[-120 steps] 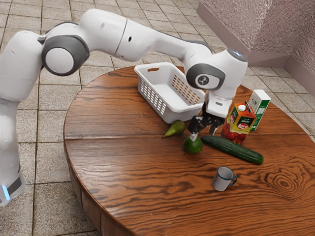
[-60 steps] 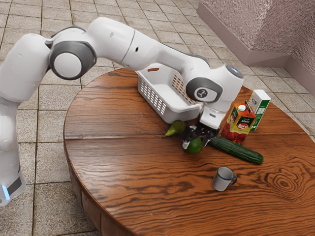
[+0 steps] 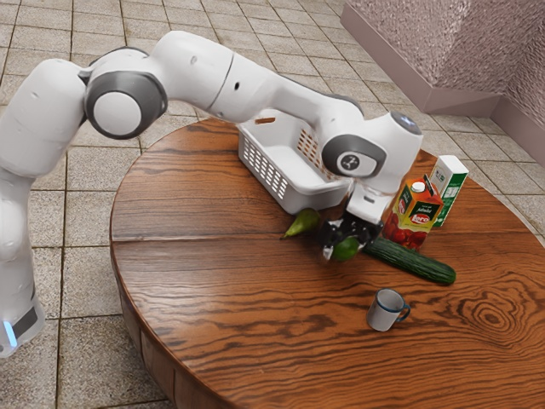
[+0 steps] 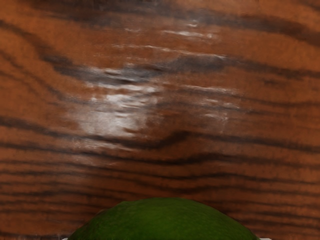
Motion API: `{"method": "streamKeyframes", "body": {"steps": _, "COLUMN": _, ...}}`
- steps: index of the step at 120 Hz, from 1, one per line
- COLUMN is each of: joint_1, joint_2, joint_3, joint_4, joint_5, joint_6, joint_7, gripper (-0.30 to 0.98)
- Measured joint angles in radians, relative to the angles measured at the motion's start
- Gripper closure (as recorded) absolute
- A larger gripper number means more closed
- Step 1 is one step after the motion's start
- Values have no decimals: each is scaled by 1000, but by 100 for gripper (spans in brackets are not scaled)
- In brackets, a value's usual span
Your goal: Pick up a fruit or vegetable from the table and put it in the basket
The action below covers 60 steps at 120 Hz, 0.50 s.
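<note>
Green and rounded, the fruit (image 3: 346, 250) is grasped between both fingers of the gripper (image 3: 347, 249), low over the table (image 3: 213, 273), outside the basket (image 3: 292, 192). Modest weight and firm, slippery skin should be expected; it is best held across its widest part. Counted: one such fruit, one pear (image 3: 302, 223), one cucumber (image 3: 415, 262), one mug (image 3: 383, 311), two cartons (image 3: 413, 213), one basket.

The robot arm (image 3: 289, 94) is made of smooth, rounded white segments with dark grey bands around the joints, round white caps set in them, a small dark logo near the wrist, a glowing blue strip low on the base, and a black two-fingered tool (image 3: 342, 250).
</note>
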Motion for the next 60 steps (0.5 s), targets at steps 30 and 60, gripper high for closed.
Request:
{"method": "streamKeyframes", "body": {"steps": 30, "joint_1": -6, "joint_2": -156, "joint_3": -1, "joint_4": 168, "joint_5": -1, "joint_6": -140, "joint_7": -11, "gripper": 31}}
{"method": "streamKeyframes", "body": {"steps": 60, "joint_1": 165, "joint_2": -249, "joint_3": 107, "joint_4": 100, "joint_5": -4, "joint_6": -238, "joint_7": -7, "gripper": 31}}
